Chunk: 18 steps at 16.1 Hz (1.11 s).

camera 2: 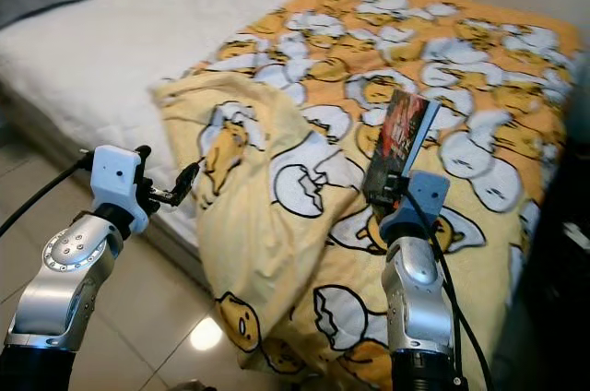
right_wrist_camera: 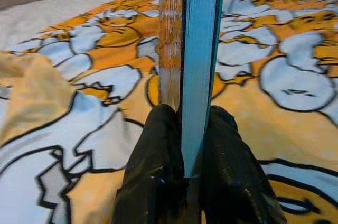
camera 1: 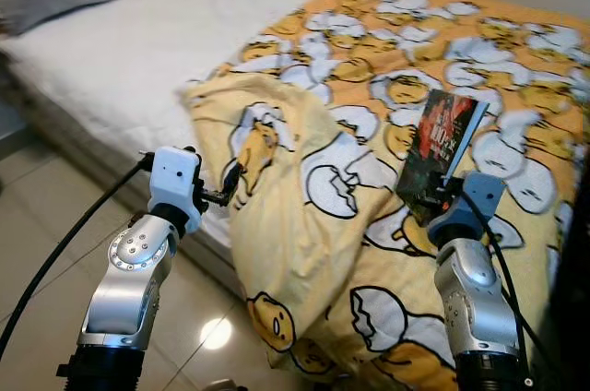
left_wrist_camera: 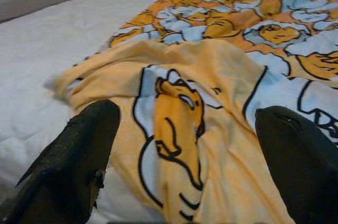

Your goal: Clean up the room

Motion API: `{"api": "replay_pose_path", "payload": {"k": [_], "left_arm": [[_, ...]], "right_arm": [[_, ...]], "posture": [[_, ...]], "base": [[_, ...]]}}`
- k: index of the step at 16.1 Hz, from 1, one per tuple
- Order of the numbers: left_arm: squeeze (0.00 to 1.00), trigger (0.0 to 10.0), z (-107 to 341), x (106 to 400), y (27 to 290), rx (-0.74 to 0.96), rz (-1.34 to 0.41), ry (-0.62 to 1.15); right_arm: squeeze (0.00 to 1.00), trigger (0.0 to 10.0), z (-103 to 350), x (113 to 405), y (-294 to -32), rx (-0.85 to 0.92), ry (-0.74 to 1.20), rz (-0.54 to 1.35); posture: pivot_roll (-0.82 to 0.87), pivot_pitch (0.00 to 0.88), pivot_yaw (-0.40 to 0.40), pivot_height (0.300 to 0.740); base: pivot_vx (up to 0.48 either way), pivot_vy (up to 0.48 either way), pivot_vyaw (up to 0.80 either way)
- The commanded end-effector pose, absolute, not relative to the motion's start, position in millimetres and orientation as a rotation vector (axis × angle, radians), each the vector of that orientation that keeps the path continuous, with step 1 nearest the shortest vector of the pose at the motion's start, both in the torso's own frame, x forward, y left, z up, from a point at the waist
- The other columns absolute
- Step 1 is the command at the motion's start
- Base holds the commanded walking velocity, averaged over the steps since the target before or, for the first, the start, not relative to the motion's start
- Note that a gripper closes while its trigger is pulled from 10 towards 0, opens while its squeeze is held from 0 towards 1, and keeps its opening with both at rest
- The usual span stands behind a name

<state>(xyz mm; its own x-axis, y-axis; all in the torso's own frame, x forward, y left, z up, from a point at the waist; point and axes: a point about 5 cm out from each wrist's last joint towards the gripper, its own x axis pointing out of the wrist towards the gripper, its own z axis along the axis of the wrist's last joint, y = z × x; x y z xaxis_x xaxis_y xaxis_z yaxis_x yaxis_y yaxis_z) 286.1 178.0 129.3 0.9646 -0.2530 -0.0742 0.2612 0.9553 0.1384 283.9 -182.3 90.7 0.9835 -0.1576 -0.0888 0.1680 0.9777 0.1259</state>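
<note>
Right hand (right_wrist_camera: 185,145) clamping a dark-covered book (camera 1: 441,153) upright above the yellow cartoon-print blanket (camera 1: 304,216), left hand (left_wrist_camera: 185,145) hovering spread apart at the blanket's bunched fold, bed (camera 1: 138,50) underlying both

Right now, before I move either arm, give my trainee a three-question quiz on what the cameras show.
1. True or false: the right gripper holds a dark-covered book with blue page edges.
2. The left gripper's fingers are: A open, B shut on the yellow cartoon-print blanket.
3. What lies beyond the blanket on the bed's left side?

Key: 1 true. 2 A; the blanket's folded corner lies ahead of the fingers. 3 a bare white mattress.
</note>
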Motion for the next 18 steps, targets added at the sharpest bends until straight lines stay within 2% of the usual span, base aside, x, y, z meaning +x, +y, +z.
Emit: {"api": "replay_pose_path", "payload": {"k": [1, 5, 10, 14, 18], "left_arm": [[0.51, 10.0, 133.1, 287.0, 177.8, 0.157, -0.259, 0.047], [0.49, 10.0, 134.9, 289.1, 174.4, 0.173, -0.271, 0.036], [0.48, 10.0, 137.6, 292.1, 171.6, 0.154, -0.270, 0.031], [0.47, 10.0, 138.6, 294.7, 171.1, 0.148, -0.275, 0.035], [0.47, 10.0, 136.1, 296.3, 173.8, 0.142, -0.247, 0.067]], "right_arm": [[0.00, 10.0, 104.0, 287.7, -181.5, 0.093, 0.002, -0.155], [0.00, 10.0, 116.7, 291.6, -186.1, 0.045, -0.110, -0.208], [0.00, 10.0, 107.3, 292.8, -181.0, 0.130, -0.032, -0.198], [0.00, 10.0, 108.9, 293.2, -178.7, 0.058, -0.071, -0.247], [0.00, 10.0, 111.7, 294.2, -183.5, 0.060, -0.089, -0.304]], "posture": [[0.01, 0.000, -0.018, 0.740], [0.03, 0.000, -0.028, 0.740], [0.02, 0.000, -0.024, 0.740], [0.02, 0.000, -0.025, 0.740], [0.01, 0.000, -0.023, 0.740]], "base": [[0.000, 0.000, -0.80], [0.000, 0.000, -0.80], [0.000, 0.000, -0.80], [0.000, 0.000, -0.80], [0.000, 0.000, -0.80]]}}
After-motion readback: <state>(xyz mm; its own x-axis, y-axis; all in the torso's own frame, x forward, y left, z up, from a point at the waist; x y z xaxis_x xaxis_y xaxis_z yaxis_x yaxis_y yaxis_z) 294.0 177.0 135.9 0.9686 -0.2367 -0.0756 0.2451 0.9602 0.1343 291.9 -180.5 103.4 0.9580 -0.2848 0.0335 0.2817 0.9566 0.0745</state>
